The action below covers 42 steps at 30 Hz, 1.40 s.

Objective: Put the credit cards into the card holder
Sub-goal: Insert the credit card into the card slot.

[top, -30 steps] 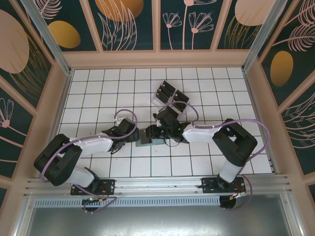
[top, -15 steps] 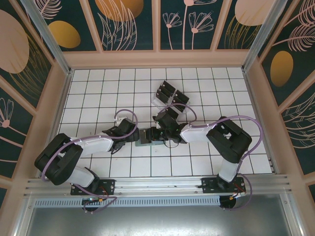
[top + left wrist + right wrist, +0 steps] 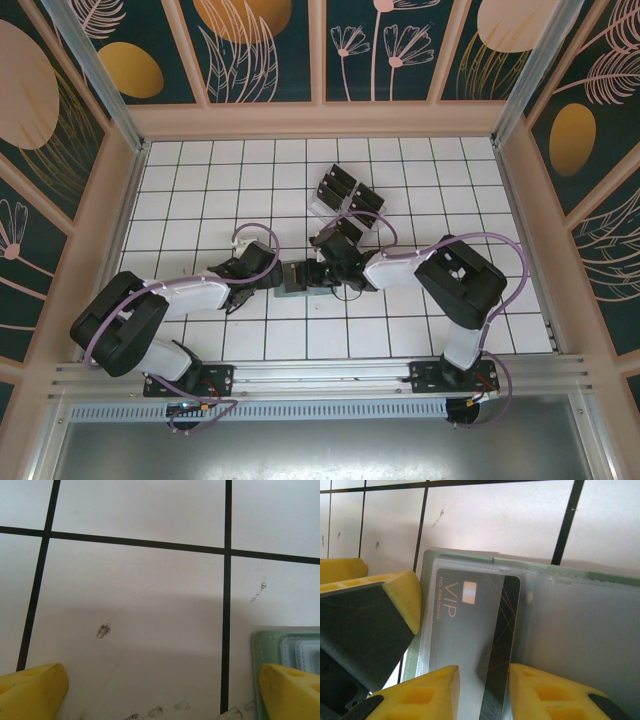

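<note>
Between the yellow fingers of the right hand (image 3: 484, 675) sits a black credit card (image 3: 470, 615) marked VIP. Part of it lies under a clear pocket (image 3: 431, 630) of the sage-green card holder (image 3: 600, 576), which lies open and flat on the white tiled desk (image 3: 495, 515). Just beside the holder's other end, the left hand (image 3: 160, 690) hangs low over the desk, fingers spread wide and gripping nothing. One fingertip (image 3: 290, 690) is over the holder's corner; whether it touches I cannot tell. Farther back stands a clear rack (image 3: 322, 208) with more black credit cards (image 3: 335, 182).
</note>
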Motion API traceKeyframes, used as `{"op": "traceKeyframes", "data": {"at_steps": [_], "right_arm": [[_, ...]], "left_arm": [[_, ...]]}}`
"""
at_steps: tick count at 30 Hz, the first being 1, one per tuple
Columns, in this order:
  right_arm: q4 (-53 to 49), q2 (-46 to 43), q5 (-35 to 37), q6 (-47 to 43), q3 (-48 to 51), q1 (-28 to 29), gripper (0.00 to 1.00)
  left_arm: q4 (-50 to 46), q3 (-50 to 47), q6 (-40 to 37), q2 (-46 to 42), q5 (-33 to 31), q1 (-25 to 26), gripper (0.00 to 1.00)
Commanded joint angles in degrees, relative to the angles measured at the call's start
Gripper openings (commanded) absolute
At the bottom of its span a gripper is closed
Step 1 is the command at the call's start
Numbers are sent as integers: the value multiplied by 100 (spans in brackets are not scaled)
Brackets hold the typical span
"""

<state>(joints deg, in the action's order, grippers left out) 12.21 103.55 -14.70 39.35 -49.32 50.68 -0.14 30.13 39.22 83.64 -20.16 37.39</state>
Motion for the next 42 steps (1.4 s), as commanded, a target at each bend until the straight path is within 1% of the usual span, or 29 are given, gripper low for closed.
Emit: {"op": "traceKeyframes", "data": {"at_steps": [1,15,35,42], "right_arm": [[-87,206,-4,-42,-172,56,32],[-148,307,-98,-40,-379,215,32],[-174,-300,72,100,10,245,35],[-159,-358,79,151,10,320,35]], "left_arm": [[91,-154,84,144,100,-47,98],[172,-244,139,100,157,-38,98],[155,-259,178,34,131,-42,99],[164,-253,174,58,131,-37,99]]}}
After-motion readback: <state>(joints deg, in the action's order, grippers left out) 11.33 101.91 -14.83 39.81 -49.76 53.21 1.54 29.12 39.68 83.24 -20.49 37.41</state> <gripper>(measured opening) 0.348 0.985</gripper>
